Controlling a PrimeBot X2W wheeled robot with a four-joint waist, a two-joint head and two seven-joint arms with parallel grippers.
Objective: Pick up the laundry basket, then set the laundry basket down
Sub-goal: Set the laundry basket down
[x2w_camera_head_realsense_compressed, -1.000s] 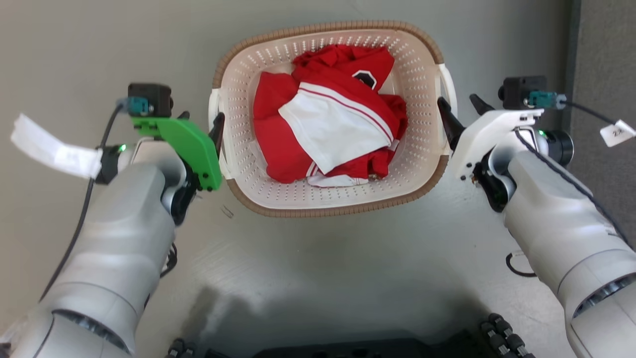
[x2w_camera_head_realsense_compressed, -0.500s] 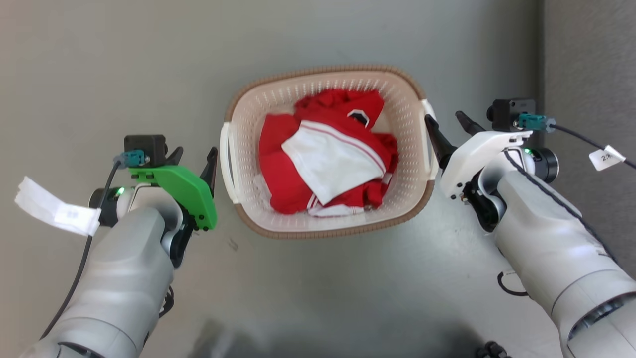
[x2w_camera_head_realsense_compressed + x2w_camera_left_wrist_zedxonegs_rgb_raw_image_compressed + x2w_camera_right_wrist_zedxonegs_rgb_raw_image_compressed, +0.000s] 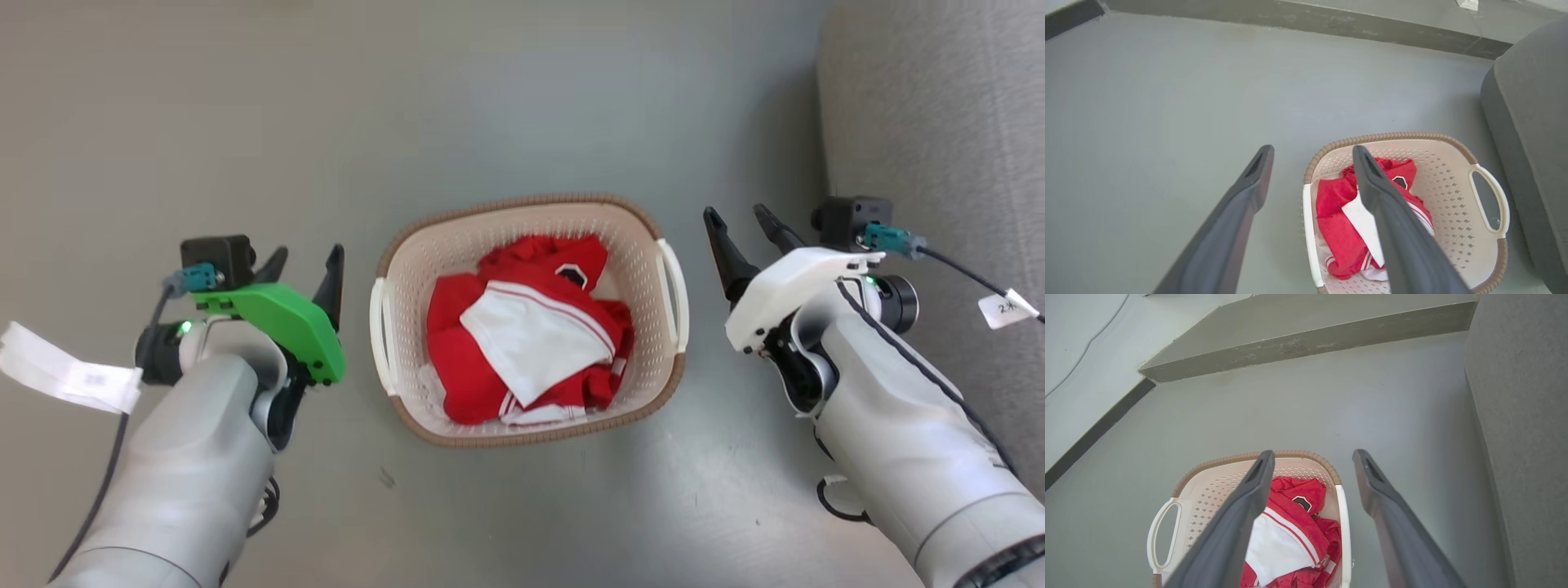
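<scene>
The laundry basket (image 3: 532, 439) stands on the grey floor, cream with perforated walls, a brown rim and white side handles, holding red and white clothes (image 3: 522, 335). My left gripper (image 3: 309, 253) is open to the left of the basket, a short gap from its left handle (image 3: 377, 327). My right gripper (image 3: 735, 214) is open to the right, clear of the right handle (image 3: 676, 294). Seen from the left wrist, the left gripper (image 3: 1312, 150) hovers to the left of the basket (image 3: 1453, 171). From the right wrist, the right gripper (image 3: 1314, 454) hovers to the right of the basket (image 3: 1216, 482). Both hold nothing.
A grey upholstered seat (image 3: 939, 122) stands close to the basket's right side, behind my right arm. A dark wall base (image 3: 1372, 28) runs along the far floor, and a low grey ledge (image 3: 1306, 339) lies beyond the basket. Bare floor lies to the left and in front.
Both grippers, which were right at the basket's side handles, now stand apart from them. The head view has pulled back and up, so the basket looks smaller and lower.
</scene>
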